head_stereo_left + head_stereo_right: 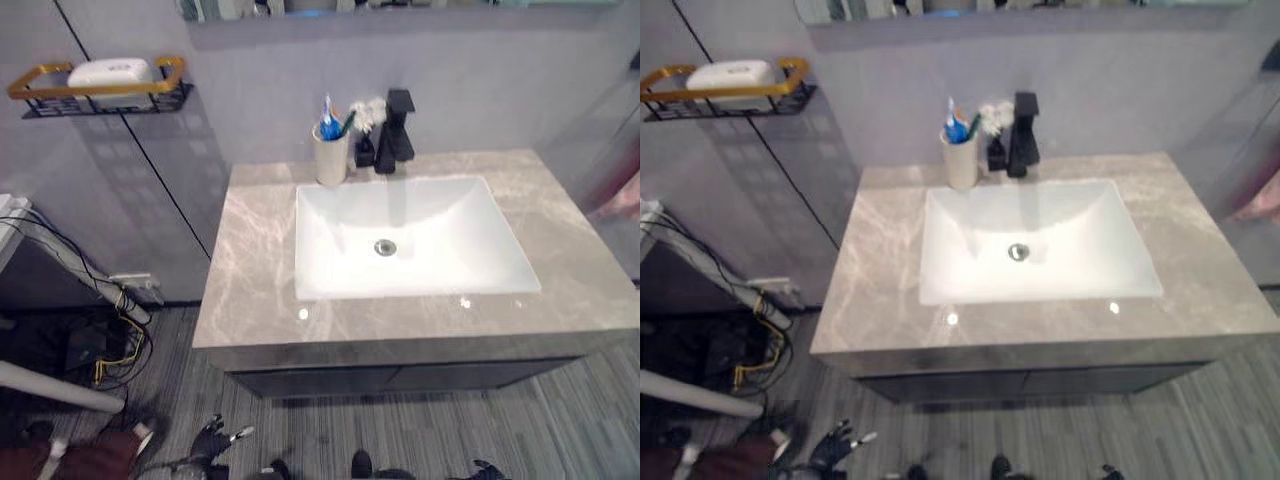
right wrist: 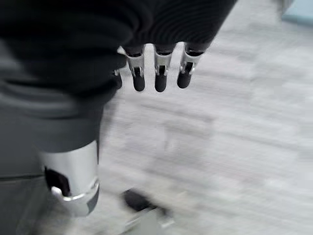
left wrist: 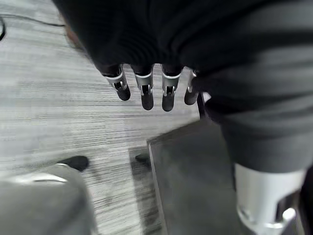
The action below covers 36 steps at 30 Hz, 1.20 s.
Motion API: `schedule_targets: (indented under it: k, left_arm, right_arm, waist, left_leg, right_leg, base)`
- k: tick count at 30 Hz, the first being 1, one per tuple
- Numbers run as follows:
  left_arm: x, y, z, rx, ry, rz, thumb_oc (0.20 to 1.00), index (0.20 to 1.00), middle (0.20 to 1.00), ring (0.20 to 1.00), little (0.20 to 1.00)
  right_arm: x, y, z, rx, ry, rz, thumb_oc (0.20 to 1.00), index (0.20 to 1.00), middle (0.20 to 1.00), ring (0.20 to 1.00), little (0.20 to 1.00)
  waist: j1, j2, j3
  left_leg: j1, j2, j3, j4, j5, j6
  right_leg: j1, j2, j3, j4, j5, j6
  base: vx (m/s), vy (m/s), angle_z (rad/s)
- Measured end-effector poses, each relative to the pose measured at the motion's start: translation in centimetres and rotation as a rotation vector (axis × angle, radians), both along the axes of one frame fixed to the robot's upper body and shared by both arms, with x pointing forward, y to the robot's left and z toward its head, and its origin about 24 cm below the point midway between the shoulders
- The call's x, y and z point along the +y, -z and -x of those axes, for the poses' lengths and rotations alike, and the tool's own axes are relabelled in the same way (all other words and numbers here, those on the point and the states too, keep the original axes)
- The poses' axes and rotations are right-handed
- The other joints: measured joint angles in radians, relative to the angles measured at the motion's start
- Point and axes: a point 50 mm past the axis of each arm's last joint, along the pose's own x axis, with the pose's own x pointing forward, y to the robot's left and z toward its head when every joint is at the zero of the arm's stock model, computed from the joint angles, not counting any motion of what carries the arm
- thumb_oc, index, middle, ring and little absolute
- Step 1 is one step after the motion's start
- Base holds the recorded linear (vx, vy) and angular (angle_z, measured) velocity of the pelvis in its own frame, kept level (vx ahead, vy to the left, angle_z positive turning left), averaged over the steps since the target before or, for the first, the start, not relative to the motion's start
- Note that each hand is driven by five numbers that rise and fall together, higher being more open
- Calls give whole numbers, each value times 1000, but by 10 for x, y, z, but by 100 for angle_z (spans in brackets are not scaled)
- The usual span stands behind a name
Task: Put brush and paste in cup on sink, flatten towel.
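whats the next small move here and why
Probably raise a hand toward the pink towel on the right. The cup beside the faucet already holds the brush and paste; both hands hang low, holding nothing.

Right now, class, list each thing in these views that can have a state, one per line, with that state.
Cup: upright on the counter, behind the basin's back left corner, holding a toothbrush and paste.
Basin: bare, drain showing.
Faucet: no water running.
Wall rack: holds a white item.
Left hand: open, hanging low over the floor, holding nothing.
Right hand: open, hanging low over the floor, holding nothing.
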Motion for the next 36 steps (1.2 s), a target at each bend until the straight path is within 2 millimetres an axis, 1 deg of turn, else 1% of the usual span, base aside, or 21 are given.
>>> schedule_targets:
  k: [1,2,3,5,6,7,10,12,13,14,15,17,18,20,21,23,25,26,27,32,36]
  left_arm:
    - [-1,-2,-10,-19,23,-12,1000,1000,1000,1000,1000]
    - [-2,-2,-14,-27,36,-21,1000,1000,1000,1000,1000]
    - [-3,-1,-16,-17,58,-36,1000,1000,1000,1000,1000]
    - [-7,4,-18,15,98,-54,1000,1000,1000,1000,1000]
    - [-10,7,-18,36,112,-63,1000,1000,1000,1000,1000]
    - [-15,12,-16,77,124,-65,1000,1000,1000,1000,1000]
    - [-14,22,-2,179,200,-126,1000,1000,1000,1000,1000]
    - [-14,23,-1,189,233,-153,1000,1000,1000,1000,1000]
    - [-15,23,-2,178,228,-158,1000,1000,1000,1000,1000]
    - [-13,22,-3,171,233,-172,1000,1000,1000,1000,1000]
    - [-10,22,-3,170,230,-182,1000,1000,1000,1000,1000]
    - [-8,22,-1,177,239,-194,1000,1000,1000,1000,1000]
    - [-7,22,-1,176,243,-199,1000,1000,1000,1000,1000]
    - [-5,23,5,193,243,-207,1000,1000,1000,1000,1000]
    - [-5,24,4,199,245,-210,1000,1000,1000,1000,1000]
    - [-4,23,0,198,245,-216,1000,1000,1000,1000,1000]
    - [-2,22,-3,194,250,-226,1000,1000,1000,1000,1000]
    - [-1,23,-2,204,248,-229,1000,1000,1000,1000,1000]
    - [-1,22,-3,205,253,-234,1000,1000,1000,1000,1000]
    - [1,28,14,251,243,-229,1000,1000,1000,1000,1000]
    - [1,31,26,291,239,-227,1000,1000,1000,1000,1000]
  right_arm:
    - [-5,-3,-4,-8,0,16,1000,1000,1000,1000,1000]
    - [-6,-4,-7,-10,-9,21,1000,1000,1000,1000,1000]
    - [-7,-4,-7,-3,-22,24,1000,1000,1000,1000,1000]
    - [-5,-4,-8,-12,-22,18,1000,1000,1000,1000,1000]
    - [-5,-4,-8,-17,-13,16,1000,1000,1000,1000,1000]
    - [-2,-3,-8,-24,-4,6,1000,1000,1000,1000,1000]
    - [16,0,-25,-102,4,-57,1000,1000,1000,1000,1000]
    - [34,6,-25,-119,3,-110,1000,1000,1000,1000,1000]
    - [47,10,-24,-117,2,-149,1000,1000,1000,1000,1000]
    - [52,14,-15,-94,11,-163,1000,1000,1000,1000,1000]
    - [57,15,-14,-89,9,-172,1000,1000,1000,1000,1000]
    - [62,16,-14,-92,5,-189,1000,1000,1000,1000,1000]
    - [62,17,-13,-88,5,-194,1000,1000,1000,1000,1000]
    - [62,16,-18,-94,5,-196,1000,1000,1000,1000,1000]
    - [62,16,-19,-100,2,-197,1000,1000,1000,1000,1000]
    - [61,18,-8,-73,13,-198,1000,1000,1000,1000,1000]
    - [59,20,4,-37,28,-194,1000,1000,1000,1000,1000]
    - [58,20,8,-24,33,-191,1000,1000,1000,1000,1000]
    - [57,20,7,-24,35,-188,1000,1000,1000,1000,1000]
    - [53,17,-3,-59,29,-182,1000,1000,1000,1000,1000]
    - [54,17,-4,-60,17,-188,1000,1000,1000,1000,1000]
  waist:
    - [-6,-10,6]
    - [-17,-10,6]
    - [-24,-5,3]
    - [-58,16,-5]
    - [-58,30,-5]
    - [-76,52,-12]
    - [-76,36,-5]
    - [-86,16,4]
    - [-80,14,9]
    - [-81,-13,7]
    - [-79,-18,8]
    - [-81,-27,10]
    - [-72,-35,14]
    - [-42,-32,17]
    - [-45,-22,23]
    - [-49,-24,22]
    - [-50,-36,15]
    - [-45,-39,10]
    - [-43,-43,8]
    - [-19,-11,-38]
    - [-13,-13,-80]
  left_leg:
    - [-2,-30,-21,53,-40,21]
    - [1,-38,-39,64,-59,23]
    - [13,-47,-45,67,-88,46]
    - [68,-54,-32,-53,-103,79]
    - [98,-52,-32,-117,-97,88]
    - [140,-47,-26,-211,-109,99]
    - [152,-72,27,-267,-71,127]
    - [148,-103,52,-267,-64,133]
    - [149,-106,69,-284,-57,145]
    - [149,-125,89,-281,-54,150]
    - [146,-138,98,-276,-58,157]
    - [142,-134,131,-284,-50,164]
    - [145,-132,165,-284,-47,170]
    - [151,-108,247,-296,-46,178]
    - [141,-85,259,-285,-52,188]
    - [157,-79,246,-297,-48,182]
    - [169,-80,230,-299,-43,174]
    - [169,-79,221,-298,-40,170]
    - [168,-75,217,-298,-36,164]
    - [170,-45,223,-301,-32,117]
    - [169,-27,216,-300,-32,102]
  right_leg:
    - [-12,-3,25,-8,8,1]
    - [-15,-2,34,-17,14,3]
    - [-14,10,50,-21,22,13]
    - [-13,28,52,-35,41,25]
    - [-17,35,53,-33,45,28]
    - [-46,51,73,-20,50,36]
    - [-82,33,122,-6,78,65]
    - [-98,19,151,-22,113,77]
    - [-94,-2,154,-40,109,105]
    - [-107,-11,154,-48,129,114]
    - [-115,-14,164,-45,144,109]
    - [-122,-34,159,-62,140,134]
    - [-133,-38,151,-65,131,145]
    - [-160,-69,-19,-45,126,153]
    - [-154,-101,-92,-28,121,175]
    - [-105,-121,-66,-20,121,178]
    - [-53,-117,-2,-2,120,179]
    - [-34,-120,3,-16,102,180]
    - [-29,-118,4,-17,94,181]
    - [21,-65,-6,-136,137,122]
    - [31,-44,-5,-160,139,114]
  base:
    - [-16,103,-51]
    - [-10,82,-57]
    - [2,135,-25]
    - [-5,126,-12]
    - [-57,149,-21]
    - [-85,185,-49]
    - [-77,111,-55]
    - [-77,75,-39]
    - [-89,70,-44]
    - [-125,89,-41]
    - [-54,24,-36]
    - [-94,8,-42]
    - [-96,-17,-80]
    - [-66,-10,-109]
    - [-47,3,-69]
    - [-41,-19,-7]
    - [-34,-51,27]
    - [-33,-68,28]
    - [7,-86,19]
    - [21,-114,-8]
    - [13,-87,2]
